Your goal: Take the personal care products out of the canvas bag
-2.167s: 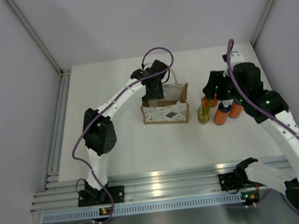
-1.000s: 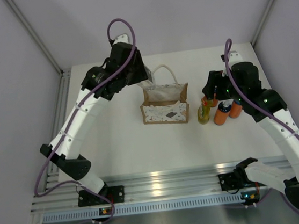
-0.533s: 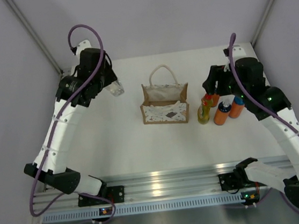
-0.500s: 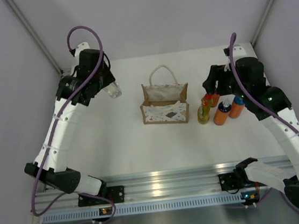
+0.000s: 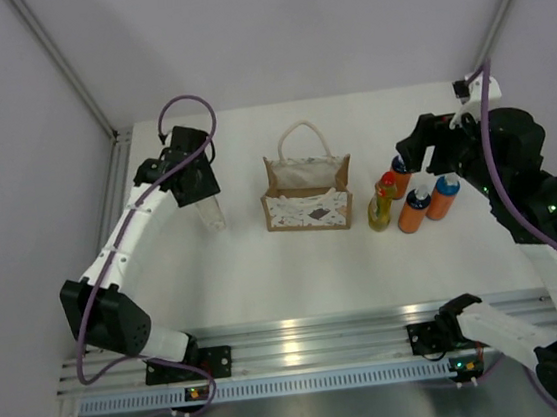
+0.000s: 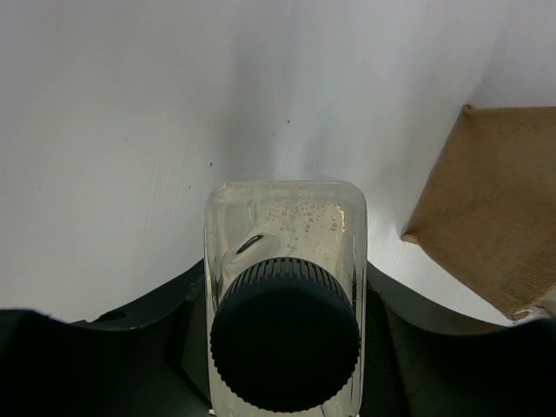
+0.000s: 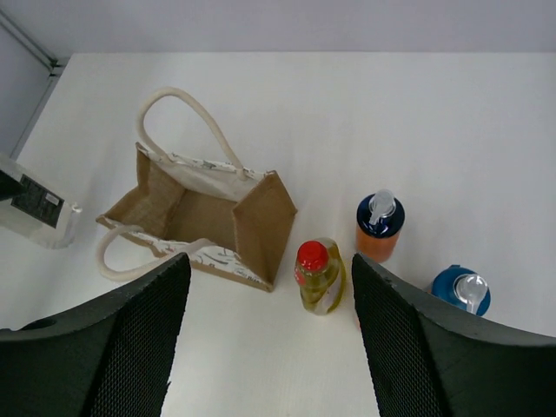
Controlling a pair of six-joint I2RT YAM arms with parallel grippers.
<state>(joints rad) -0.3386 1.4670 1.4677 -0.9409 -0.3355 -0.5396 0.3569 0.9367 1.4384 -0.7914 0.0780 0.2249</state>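
The canvas bag (image 5: 307, 197) stands open mid-table; its inside (image 7: 195, 215) looks empty. My left gripper (image 5: 203, 195) is shut on the clear bottle (image 5: 212, 214) with the dark cap (image 6: 285, 334), upright and low over the table left of the bag; I cannot tell if it touches. The clear bottle also shows in the right wrist view (image 7: 35, 213). Right of the bag stand the yellow-green bottle (image 5: 381, 205) with a red cap (image 7: 313, 256) and three orange bottles (image 5: 401, 176) (image 5: 415, 210) (image 5: 441, 197). My right gripper (image 5: 422, 142) is open and empty, raised above them.
The bag's tan side corner (image 6: 495, 217) lies just right of the held bottle. Cream rope handles (image 7: 178, 117) stick out behind and in front of the bag. Grey walls enclose the table on three sides; an aluminium rail (image 5: 295, 353) runs along the near edge.
My left arm lifted the clear bottle out of the bag, swung it left and lowered it beside the bag. My right gripper rose up and back from the bottle group.
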